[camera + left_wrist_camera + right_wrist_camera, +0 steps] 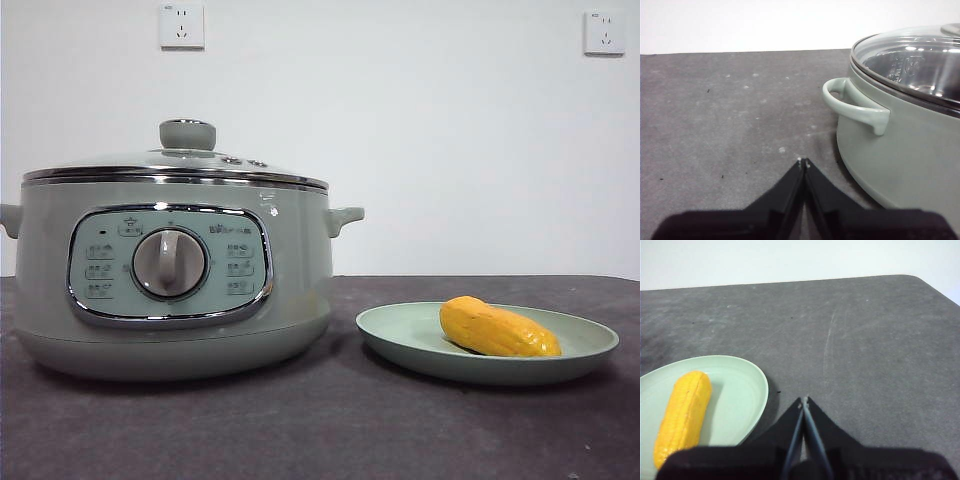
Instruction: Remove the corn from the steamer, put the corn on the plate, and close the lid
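The bench point(320, 420) is covered with a dark grey, slightly mottled surface, on which pale scratches and small light specks can be seen in both wrist views. Behind it a plain white wall point(450, 130) is seen, with two white power sockets: one socket point(181, 25) above the pot and another socket point(604, 32) near the upper right corner of the front view. A rounded corner of the bench is shown in the right wrist view.

The steamer point(170, 280) stands on the left part of the bench in the front view, with its control panel and grey dial point(169, 263) turned toward the camera. The lid point(175, 165) is seated on the pot, rim on rim, with its green knob point(187, 134) on top. Through the glass, the shiny metal inside is seen in the left wrist view. A side handle point(855, 106) is directed toward the left arm.

The plate point(390, 330) lies on the bench just beside the steamer, apart from it. The corn point(497, 329) is lying on the plate on its side.

The left end effector point(803, 161) is seen with its jaws brought together at the tips, holding nothing, over bare bench near the handle of the steamer. The right end effector point(804, 399) is likewise closed tip to tip and empty, just beside the rim of the plate. Nothing stands between the pot and the plate.
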